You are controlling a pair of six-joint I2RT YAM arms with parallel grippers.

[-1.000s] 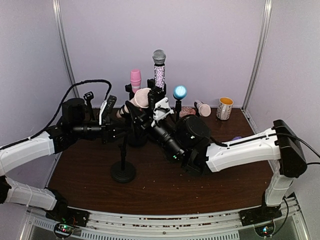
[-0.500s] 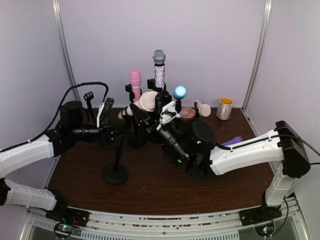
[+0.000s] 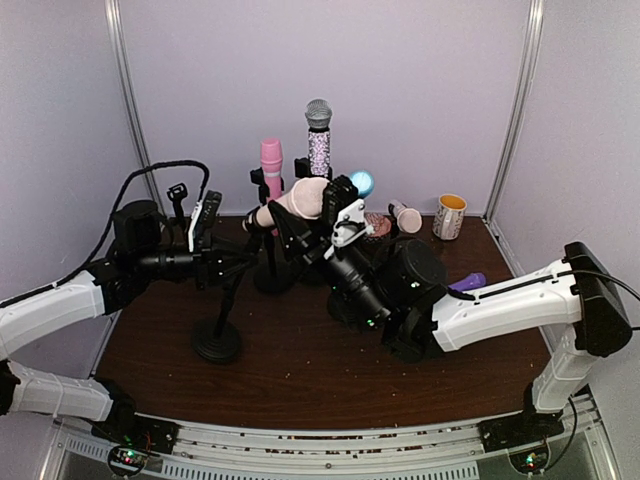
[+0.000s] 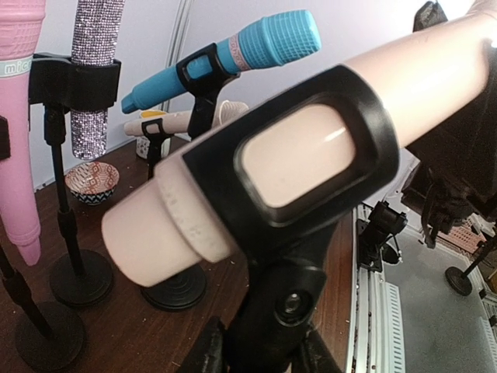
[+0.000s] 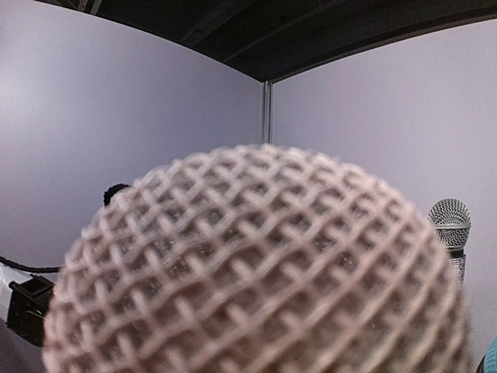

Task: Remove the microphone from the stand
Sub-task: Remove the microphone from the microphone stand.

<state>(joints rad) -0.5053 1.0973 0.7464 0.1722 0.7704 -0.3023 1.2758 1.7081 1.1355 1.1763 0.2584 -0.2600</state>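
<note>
On stand (image 3: 217,343), beige microphone (image 3: 298,200) near-horizontal, head pointing right, slightly raised.

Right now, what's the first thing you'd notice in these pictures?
The peach microphone, tilted mid-scene, its mesh head filling the right wrist view. The right gripper grips it while the left gripper holds its black stand. Behind rise a pink microphone and a sparkly silver one.

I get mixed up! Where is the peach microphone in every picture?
Top external: peach microphone in the middle, tilted.
Left wrist: peach microphone slants across the centre, in a black clip.
Right wrist: its mesh head fills the bottom.
Shared: sparkly silver microphone.
</note>
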